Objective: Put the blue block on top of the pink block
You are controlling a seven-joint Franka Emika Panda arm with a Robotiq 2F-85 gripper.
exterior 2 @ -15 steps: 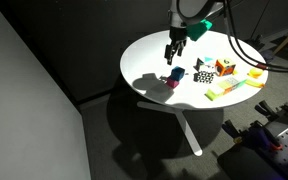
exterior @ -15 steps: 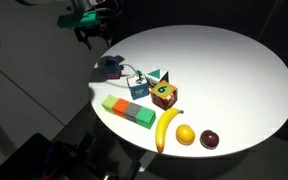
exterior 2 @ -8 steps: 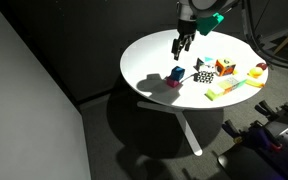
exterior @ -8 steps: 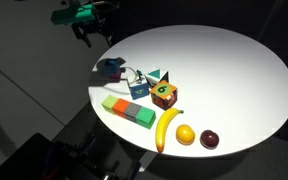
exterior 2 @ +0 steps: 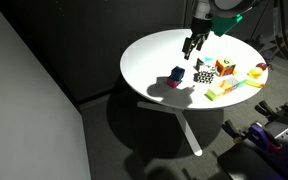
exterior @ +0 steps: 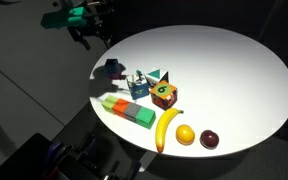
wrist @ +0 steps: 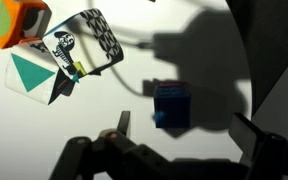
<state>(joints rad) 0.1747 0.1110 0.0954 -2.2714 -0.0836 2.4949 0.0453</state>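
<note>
The blue block (exterior: 112,68) rests on the round white table near its edge, and a sliver of the pink block (exterior 2: 173,84) shows directly beneath it. It also shows in the other exterior view (exterior 2: 177,72). In the wrist view the blue block (wrist: 172,103) lies below the camera with a thin pink edge at its top. My gripper (exterior: 90,32) is open and empty and hangs in the air apart from the stack. It also shows in an exterior view (exterior 2: 194,45) and in the wrist view (wrist: 184,124).
On the white table (exterior: 224,60) are a blue-and-white pictured block (exterior: 139,86), teal triangular blocks (exterior: 156,76), an orange numbered cube (exterior: 165,94), long green and orange blocks (exterior: 127,110), a banana (exterior: 167,128), a yellow fruit (exterior: 185,134) and a dark red fruit (exterior: 210,139).
My open gripper has lifted and drawn away from the blue block, which stays in place on the pink block.
</note>
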